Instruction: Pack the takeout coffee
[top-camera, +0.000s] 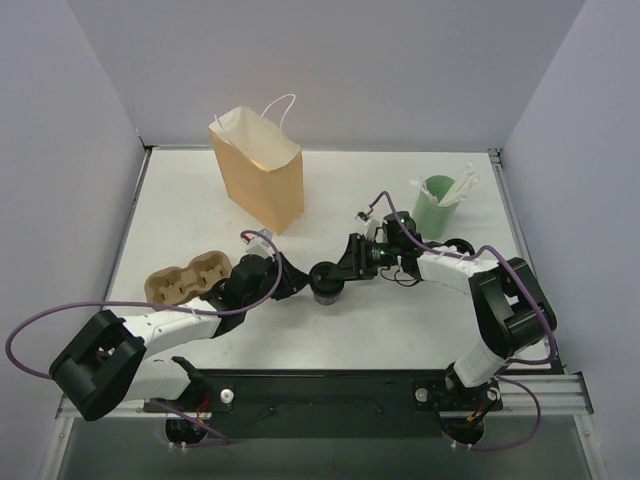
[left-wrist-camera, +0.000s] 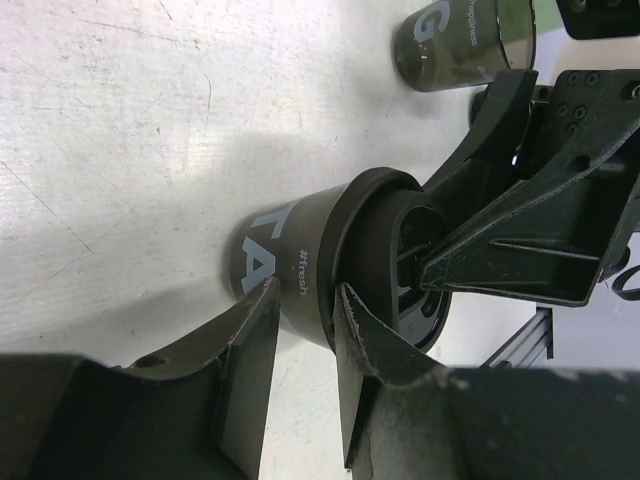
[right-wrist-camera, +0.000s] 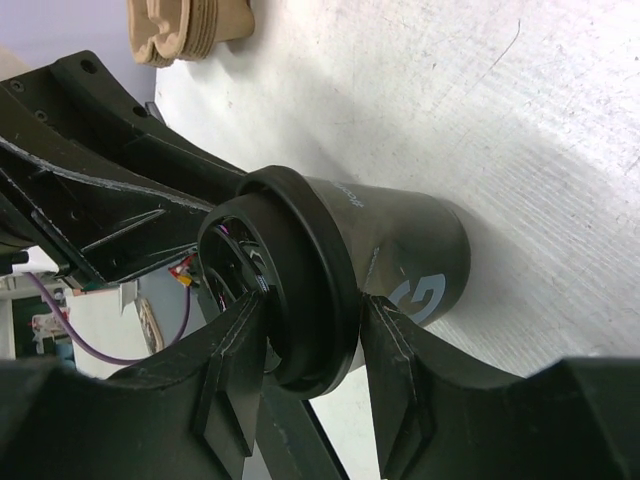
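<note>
Watching the takeout coffee (top-camera: 326, 285) upright on the counter (top-camera: 180, 225), axis vertical, wedged between left gripper (left-wrist-camera: 308, 295) and right gripper (right-wrist-camera: 310, 320); straddled at the lid (right-wrist-camera: 320, 260) by both jaws, left one closed on it, right one's pinch impossible to tell; paper bag (top-camera: 258, 185) back-left, nearer the left arm.

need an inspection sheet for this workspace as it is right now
surface: white table, fine scratches, no spills seen
job's things: takeout coffee upright, lid on, mid-table between both grippers; paper bag standing open behind it
clutter: empty pulp tray at left; green cup with white sticks right rear; second dark cup near it
grippers: left gripper closed on the cup, fingertips at the coffee's wall; right gripper straddles the lid rim, clamping unclear
cables: purple cable bows out beside the left arm; another runs along the right arm
surroundings: grey walls on three sides; black rail at near edge
</note>
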